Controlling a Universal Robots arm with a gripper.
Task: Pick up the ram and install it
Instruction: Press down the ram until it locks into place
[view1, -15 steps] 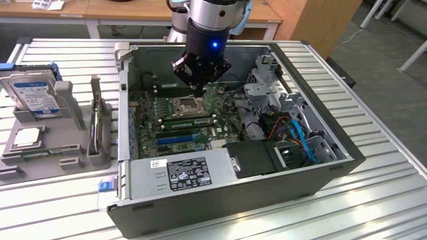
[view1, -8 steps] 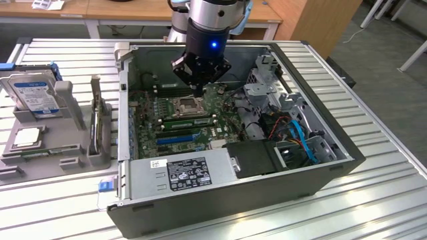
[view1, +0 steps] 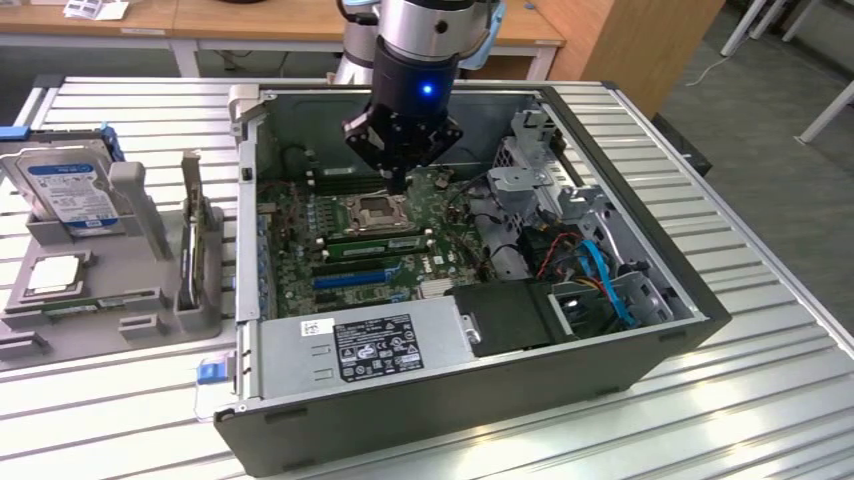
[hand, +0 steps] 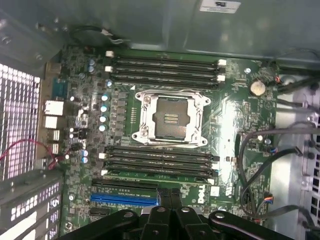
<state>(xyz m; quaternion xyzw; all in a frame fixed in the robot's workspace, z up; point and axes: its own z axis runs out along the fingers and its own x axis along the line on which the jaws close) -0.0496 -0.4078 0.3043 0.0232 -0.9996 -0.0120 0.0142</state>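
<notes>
Exterior view: the gripper (view1: 398, 183) is seen shut and empty above the CPU socket (view1: 378, 210), while the ram (view1: 378, 243) is found just beside it, toward the power supply (view1: 367, 348), lying in a motherboard slot, its long axis running left to right.

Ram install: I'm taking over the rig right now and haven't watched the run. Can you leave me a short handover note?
Gripper: shut, holding nothing, inside the open computer case, low over the motherboard by the CPU socket.
Ram: a green stick stands in a slot beside the socket, apart from the gripper.
Done: pick-up and placing in the slot, as it looks.
Left: confirming the seating; whether the slot's latches are closed cannot be told.
</notes>
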